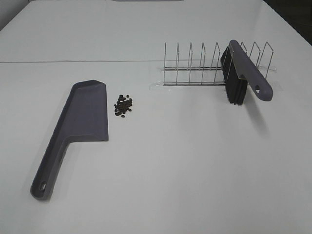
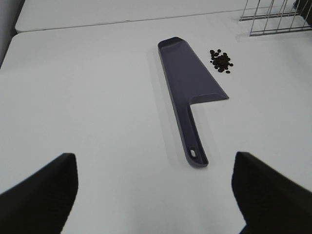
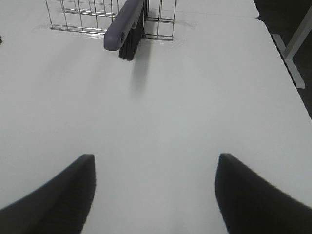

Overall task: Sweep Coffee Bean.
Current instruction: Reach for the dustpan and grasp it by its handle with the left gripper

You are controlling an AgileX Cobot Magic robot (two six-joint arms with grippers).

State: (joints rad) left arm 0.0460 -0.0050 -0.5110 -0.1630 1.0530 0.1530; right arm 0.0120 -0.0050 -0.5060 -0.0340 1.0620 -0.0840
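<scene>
A loose cluster of dark coffee beans point(image 1: 123, 106) lies on the white table just right of the grey dustpan point(image 1: 83, 117), which lies flat with its handle toward the front left. Both show in the left wrist view: beans point(image 2: 221, 60), dustpan point(image 2: 189, 87). A grey brush with black bristles point(image 1: 241, 73) stands in a wire rack point(image 1: 204, 68) at the back right; it also shows in the right wrist view point(image 3: 127, 24). My left gripper point(image 2: 155, 195) is open and empty, short of the dustpan handle. My right gripper point(image 3: 155, 192) is open and empty, short of the brush.
The rack point(image 3: 97, 14) sits on a clear base behind the beans' right side. A table seam point(image 1: 73, 61) runs across the back. The table's right edge point(image 3: 287, 73) and a table leg point(image 3: 297, 39) show in the right wrist view.
</scene>
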